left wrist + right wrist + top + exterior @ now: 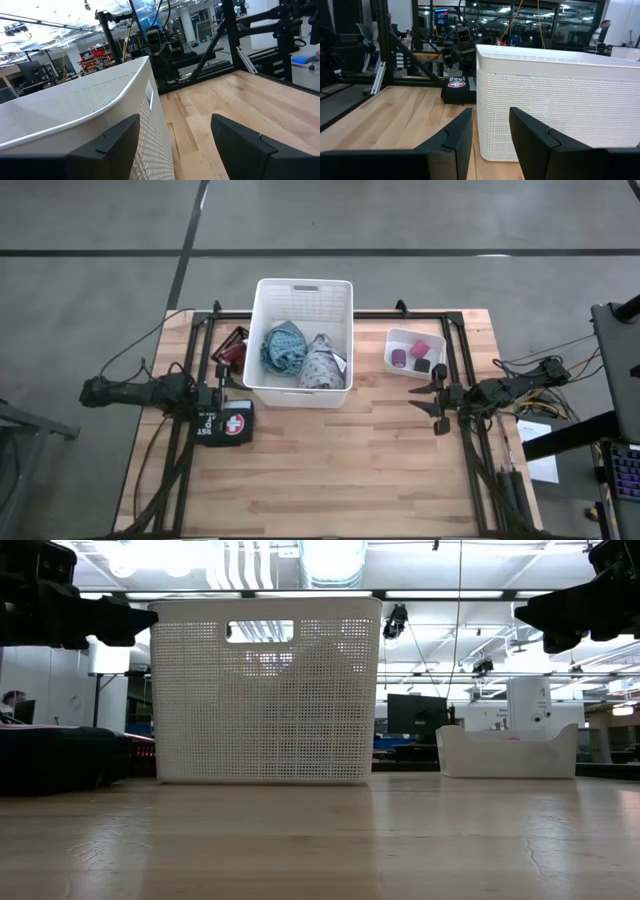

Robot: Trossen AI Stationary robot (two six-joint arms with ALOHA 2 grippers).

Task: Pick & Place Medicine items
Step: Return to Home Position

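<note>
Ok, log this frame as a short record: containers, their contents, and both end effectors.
basket: white perforated basket, middle back of the table
basket contents: teal cloth and grey patterned cloth, side by side
tray: small white tray, right of the basket
tray contents: pink roll, purple roll, black roll
left end effector: open, empty, raised left of the basket
right end effector: open, empty, raised right of the basket

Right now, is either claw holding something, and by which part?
Nothing is held: the left claw and the right claw are both open and empty.
</note>
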